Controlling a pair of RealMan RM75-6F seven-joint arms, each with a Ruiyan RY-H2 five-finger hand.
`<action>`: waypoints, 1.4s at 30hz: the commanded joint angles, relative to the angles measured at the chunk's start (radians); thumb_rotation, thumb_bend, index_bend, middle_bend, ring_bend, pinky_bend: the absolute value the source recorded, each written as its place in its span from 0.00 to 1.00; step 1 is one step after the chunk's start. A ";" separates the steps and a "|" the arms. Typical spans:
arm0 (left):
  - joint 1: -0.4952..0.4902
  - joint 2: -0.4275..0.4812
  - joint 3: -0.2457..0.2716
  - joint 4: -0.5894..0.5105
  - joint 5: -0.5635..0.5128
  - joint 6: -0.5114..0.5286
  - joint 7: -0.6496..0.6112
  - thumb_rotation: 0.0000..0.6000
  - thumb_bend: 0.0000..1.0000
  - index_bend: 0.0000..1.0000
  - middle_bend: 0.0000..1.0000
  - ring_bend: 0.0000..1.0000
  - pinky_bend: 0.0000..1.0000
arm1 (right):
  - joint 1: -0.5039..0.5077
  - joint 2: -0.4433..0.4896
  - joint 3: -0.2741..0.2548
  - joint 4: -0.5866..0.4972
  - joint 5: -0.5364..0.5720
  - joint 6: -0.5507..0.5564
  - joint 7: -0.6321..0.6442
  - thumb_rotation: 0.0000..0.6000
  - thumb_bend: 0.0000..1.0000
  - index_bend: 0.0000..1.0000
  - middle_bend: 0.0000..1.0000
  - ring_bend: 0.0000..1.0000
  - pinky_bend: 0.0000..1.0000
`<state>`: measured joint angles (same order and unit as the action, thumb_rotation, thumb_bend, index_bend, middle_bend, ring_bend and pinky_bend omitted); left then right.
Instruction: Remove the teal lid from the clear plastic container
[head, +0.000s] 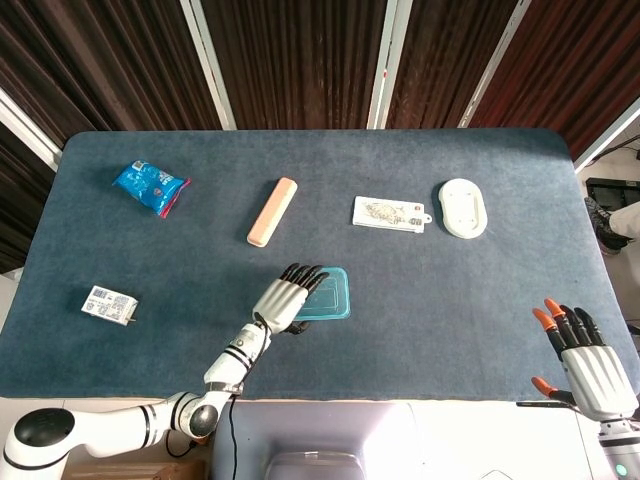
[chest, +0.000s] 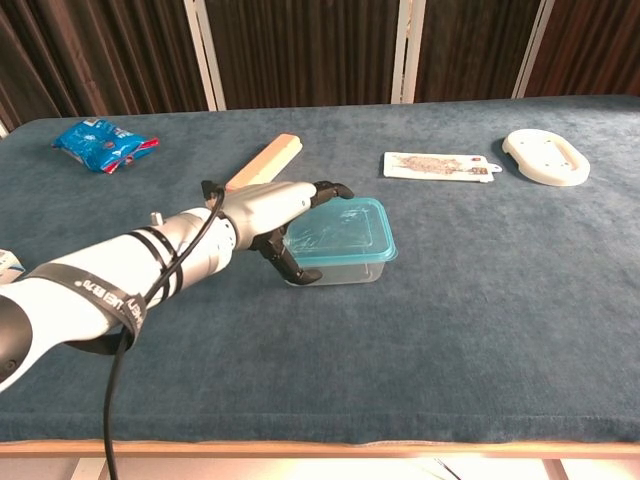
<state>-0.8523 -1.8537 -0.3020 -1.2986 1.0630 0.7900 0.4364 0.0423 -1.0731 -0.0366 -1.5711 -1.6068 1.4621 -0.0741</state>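
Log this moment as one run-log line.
phase: reaching | left hand: at teal lid, fingers over its edge, thumb beside clear plastic container | lid: on | right hand: idle, open

1. The table (chest: 520, 300) has a matt, slightly rough blue cloth cover.
2. The container (chest: 340, 262) is clear, glossy plastic; its lid (chest: 345, 228) is smooth teal plastic.
3. The blue packet (chest: 103, 144) looks like shiny foil.

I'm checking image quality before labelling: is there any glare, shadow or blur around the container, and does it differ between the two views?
Chest view: sharp, with soft light; pale reflections on the teal lid and only a faint shadow under the left hand. Head view: also sharp, lid flat-coloured with no glare, the right hand clear at the frame's lower right.
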 joint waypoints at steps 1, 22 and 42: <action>-0.020 0.020 0.000 -0.015 -0.046 -0.017 0.022 1.00 0.29 0.00 0.00 0.00 0.00 | 0.000 0.000 0.000 0.000 0.000 -0.001 -0.001 1.00 0.06 0.00 0.00 0.00 0.00; -0.114 0.095 0.040 -0.033 -0.251 -0.071 0.029 1.00 0.28 0.00 0.00 0.03 0.18 | 0.008 -0.008 -0.005 0.000 -0.012 -0.014 -0.015 1.00 0.06 0.00 0.00 0.00 0.00; -0.060 0.139 0.166 -0.164 -0.079 0.073 0.013 1.00 0.29 0.00 0.33 0.39 0.42 | 0.253 -0.104 0.043 0.035 -0.172 -0.189 0.060 1.00 0.09 0.04 0.00 0.00 0.00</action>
<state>-0.9167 -1.7180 -0.1418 -1.4544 0.9786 0.8571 0.4453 0.2620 -1.1542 -0.0035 -1.5468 -1.7575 1.3022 -0.0336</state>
